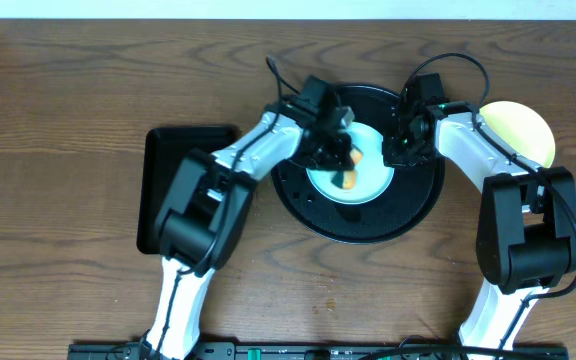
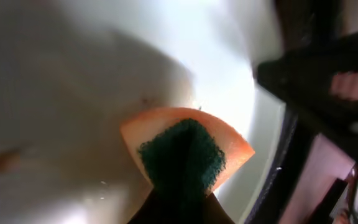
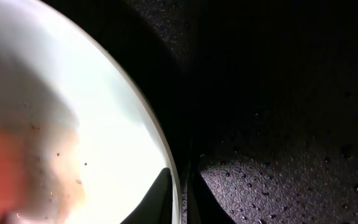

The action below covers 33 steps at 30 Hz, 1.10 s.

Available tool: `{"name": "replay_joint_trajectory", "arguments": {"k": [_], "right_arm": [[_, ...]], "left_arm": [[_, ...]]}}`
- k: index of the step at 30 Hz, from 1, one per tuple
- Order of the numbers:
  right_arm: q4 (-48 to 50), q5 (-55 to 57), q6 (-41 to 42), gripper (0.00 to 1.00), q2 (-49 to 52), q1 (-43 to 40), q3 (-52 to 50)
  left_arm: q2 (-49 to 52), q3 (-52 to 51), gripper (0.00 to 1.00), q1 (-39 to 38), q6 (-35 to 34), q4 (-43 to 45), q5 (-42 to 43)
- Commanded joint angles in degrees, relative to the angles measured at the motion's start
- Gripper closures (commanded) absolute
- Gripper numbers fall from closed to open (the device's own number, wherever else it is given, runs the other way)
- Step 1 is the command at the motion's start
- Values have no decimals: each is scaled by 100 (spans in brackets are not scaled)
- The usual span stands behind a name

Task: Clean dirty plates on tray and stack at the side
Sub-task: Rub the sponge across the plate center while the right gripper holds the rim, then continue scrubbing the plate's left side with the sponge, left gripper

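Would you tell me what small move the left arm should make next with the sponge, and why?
Probably wipe the sponge across the mint-blue plate onto the brown smear, which lies apart from the sponge in the left wrist view; the right gripper appears to pinch the rim, steadying it.

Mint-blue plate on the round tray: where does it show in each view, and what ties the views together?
Overhead: the mint-blue plate lies at the centre of the round black tray, between both arms.
Left wrist: it fills the left and middle, under the orange-green sponge.
Right wrist: it is the pale curved area at left, its rim between the right pincer fingers.
Shared landmark: the tray's dark surface bordering the plate's rim.
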Motion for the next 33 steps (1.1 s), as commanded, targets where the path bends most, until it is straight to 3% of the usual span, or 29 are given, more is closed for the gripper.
{"name": "replay_joint_trajectory", "arguments": {"k": [1, 10, 33], "right_arm": [[0, 35, 4, 92, 2, 22, -44], [-2, 35, 4, 91, 2, 22, -44], [0, 35, 4, 92, 2, 22, -44]], "left_arm": [[-1034, 129, 93, 284, 116, 9, -66], [-1316, 35, 93, 267, 118, -227, -820], [352, -39, 92, 31, -675, -46, -2138]]}}
